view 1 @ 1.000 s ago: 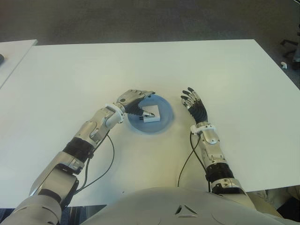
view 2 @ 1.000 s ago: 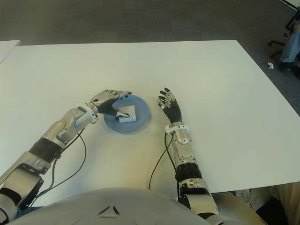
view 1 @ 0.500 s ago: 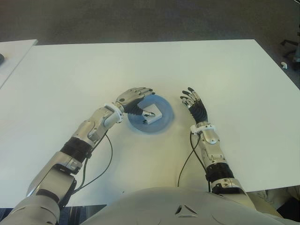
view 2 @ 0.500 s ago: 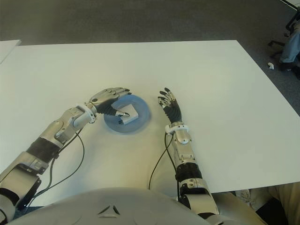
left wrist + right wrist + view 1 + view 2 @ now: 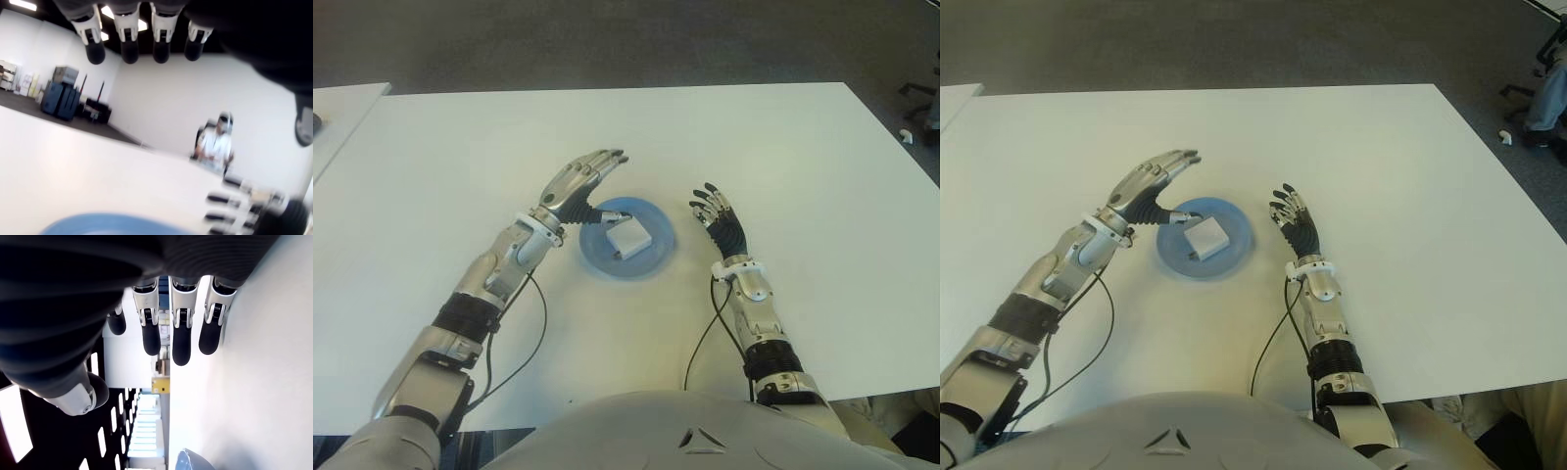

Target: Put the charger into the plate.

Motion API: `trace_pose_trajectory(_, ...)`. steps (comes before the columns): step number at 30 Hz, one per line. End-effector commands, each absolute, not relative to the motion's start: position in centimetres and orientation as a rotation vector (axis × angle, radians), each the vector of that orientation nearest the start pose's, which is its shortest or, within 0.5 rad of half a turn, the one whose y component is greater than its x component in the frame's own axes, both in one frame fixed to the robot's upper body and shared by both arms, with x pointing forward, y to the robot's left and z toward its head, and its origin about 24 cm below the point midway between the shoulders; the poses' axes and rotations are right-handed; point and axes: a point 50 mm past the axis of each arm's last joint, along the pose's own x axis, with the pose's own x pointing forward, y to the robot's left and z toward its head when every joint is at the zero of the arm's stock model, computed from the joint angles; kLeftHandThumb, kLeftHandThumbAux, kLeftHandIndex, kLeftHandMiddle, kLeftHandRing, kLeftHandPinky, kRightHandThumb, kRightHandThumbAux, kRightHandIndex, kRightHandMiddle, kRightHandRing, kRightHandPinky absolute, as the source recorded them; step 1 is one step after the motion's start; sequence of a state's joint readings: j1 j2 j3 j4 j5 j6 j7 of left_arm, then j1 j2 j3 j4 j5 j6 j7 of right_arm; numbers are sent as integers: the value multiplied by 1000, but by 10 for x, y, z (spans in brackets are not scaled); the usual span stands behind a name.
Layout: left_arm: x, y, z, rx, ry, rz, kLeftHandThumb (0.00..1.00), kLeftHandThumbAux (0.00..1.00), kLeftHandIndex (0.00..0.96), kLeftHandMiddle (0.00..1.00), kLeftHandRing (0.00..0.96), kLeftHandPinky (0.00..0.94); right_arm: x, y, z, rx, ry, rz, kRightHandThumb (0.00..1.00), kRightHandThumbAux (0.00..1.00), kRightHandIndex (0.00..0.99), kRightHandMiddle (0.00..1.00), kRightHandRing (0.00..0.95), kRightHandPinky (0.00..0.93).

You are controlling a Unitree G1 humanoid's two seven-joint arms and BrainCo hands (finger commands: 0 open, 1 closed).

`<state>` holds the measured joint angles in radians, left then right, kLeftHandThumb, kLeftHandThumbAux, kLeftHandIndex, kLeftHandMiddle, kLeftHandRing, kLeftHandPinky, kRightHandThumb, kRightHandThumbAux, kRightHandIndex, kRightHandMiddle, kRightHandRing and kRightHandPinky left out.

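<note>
One white charger (image 5: 626, 239) lies inside one blue plate (image 5: 656, 257) near the middle of the white counter (image 5: 783, 147). The left hand (image 5: 579, 182) hovers at the plate's 10 o'clock edge, fingers spread and empty, palm tilted down. The right hand (image 5: 718, 217) shows at the plate's 3 o'clock, fingers extended, holding nothing.

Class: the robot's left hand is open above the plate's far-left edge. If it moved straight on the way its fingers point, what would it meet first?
Probably nothing: the left hand points up-table, past the plate and charger, over bare table. Its height is unclear.
</note>
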<state>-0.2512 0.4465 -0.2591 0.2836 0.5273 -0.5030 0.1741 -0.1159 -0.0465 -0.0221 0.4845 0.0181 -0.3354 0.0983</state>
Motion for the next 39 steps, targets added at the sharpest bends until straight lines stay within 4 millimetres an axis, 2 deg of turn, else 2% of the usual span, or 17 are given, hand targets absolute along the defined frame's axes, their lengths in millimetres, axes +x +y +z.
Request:
trace_pose_trajectory(1, 277, 164, 68, 669, -457, -263, 272, 478, 32, 53, 49, 67, 258, -156, -20, -36, 103, 91, 12, 621, 0, 175, 206, 209)
trace_pose_trajectory(4, 277, 172, 68, 526, -425, -238, 254, 524, 41, 55, 49, 57, 258, -157, -20, -40, 104, 89, 10, 620, 0, 170, 201, 203)
trace_pose_trajectory(7, 281, 191, 61, 361, -364, -171, 233, 567, 40, 45, 38, 37, 258, -157, -20, -41, 106, 90, 8, 617, 0, 159, 190, 192)
trace_pose_trajectory(13, 285, 205, 42, 219, -295, -93, 176, 608, 8, 13, 7, 3, 259, -158, -20, -40, 108, 89, 5, 614, 0, 122, 154, 166)
trace_pose_trajectory(24, 284, 205, 20, 151, -238, -104, 41, 548, 0, 0, 0, 0, 260, -160, -20, -36, 107, 83, 0, 590, 0, 45, 66, 92)
trace_pose_trajectory(32, 281, 208, 11, 154, -202, -144, 18, 523, 0, 0, 0, 0, 261, -160, -19, -23, 94, 49, 0, 565, 0, 9, 24, 58)
trace_pose_trajectory(39, 277, 211, 0, 182, -152, -163, 20, 478, 0, 0, 0, 0, 260, -162, -19, -14, 84, 15, 57, 584, 0, 0, 1, 36)
